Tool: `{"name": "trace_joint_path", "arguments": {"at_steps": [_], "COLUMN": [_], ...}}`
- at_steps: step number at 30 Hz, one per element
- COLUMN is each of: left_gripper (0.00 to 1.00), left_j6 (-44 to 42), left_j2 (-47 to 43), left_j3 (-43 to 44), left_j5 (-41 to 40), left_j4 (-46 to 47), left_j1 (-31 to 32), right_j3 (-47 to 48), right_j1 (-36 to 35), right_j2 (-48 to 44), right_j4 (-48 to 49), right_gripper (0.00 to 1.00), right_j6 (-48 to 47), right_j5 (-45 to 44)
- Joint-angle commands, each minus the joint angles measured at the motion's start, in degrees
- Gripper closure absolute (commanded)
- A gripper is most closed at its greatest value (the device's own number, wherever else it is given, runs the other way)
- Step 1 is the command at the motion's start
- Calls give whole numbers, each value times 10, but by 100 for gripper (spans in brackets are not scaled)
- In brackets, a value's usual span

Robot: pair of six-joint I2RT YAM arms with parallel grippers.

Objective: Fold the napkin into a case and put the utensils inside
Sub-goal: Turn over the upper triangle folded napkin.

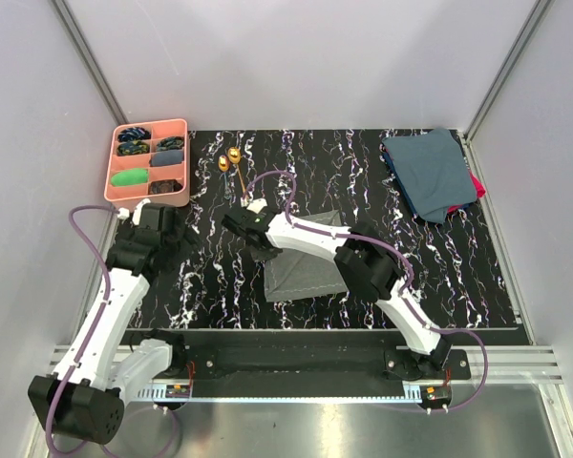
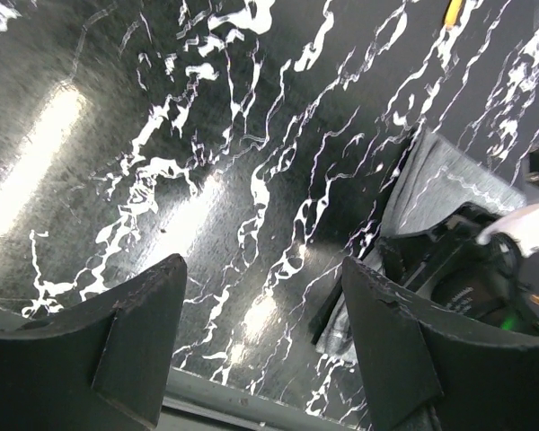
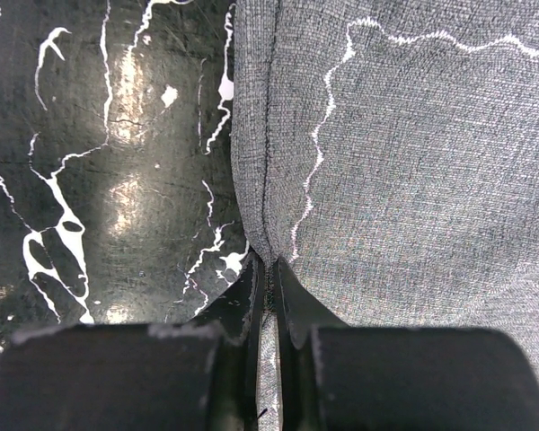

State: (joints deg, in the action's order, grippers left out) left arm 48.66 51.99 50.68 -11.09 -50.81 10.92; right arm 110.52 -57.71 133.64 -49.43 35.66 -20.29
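The right gripper [image 3: 270,274] clenches the napkin [image 3: 413,180] at its hem, its arm [image 1: 310,234] hiding part; the left gripper [image 2: 263,296] hangs released.

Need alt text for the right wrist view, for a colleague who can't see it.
The right pincer is shut on a hemmed edge of the grey napkin, which spreads up and right. Black, white-veined table fills the left.

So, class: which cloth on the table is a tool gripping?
The grey napkin in the middle: the right tool pinches its edge. The blue-teal cloths lie untouched at the far right.
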Motion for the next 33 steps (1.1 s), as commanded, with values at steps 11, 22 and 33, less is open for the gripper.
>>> {"name": "trace_joint_path", "arguments": {"at_steps": [11,22,33], "left_gripper": [25,12,24], "left_j6": [-64,12,63], "left_j2": [121,292,374], "left_j3": [-96,-102,-96], "left_j5": [343,442,383], "left_j4": [253,430,462], "left_j1": [-49,-27,15], "right_j3": [-124,-268,-309], "right_j1": [-4,-2,14], "right_j2": [-83,-193,-245], "right_j4": [115,215,248], "right_gripper": [100,100,100], "right_j6": [-45,-88,-75], "right_j5": [95,177,201]}}
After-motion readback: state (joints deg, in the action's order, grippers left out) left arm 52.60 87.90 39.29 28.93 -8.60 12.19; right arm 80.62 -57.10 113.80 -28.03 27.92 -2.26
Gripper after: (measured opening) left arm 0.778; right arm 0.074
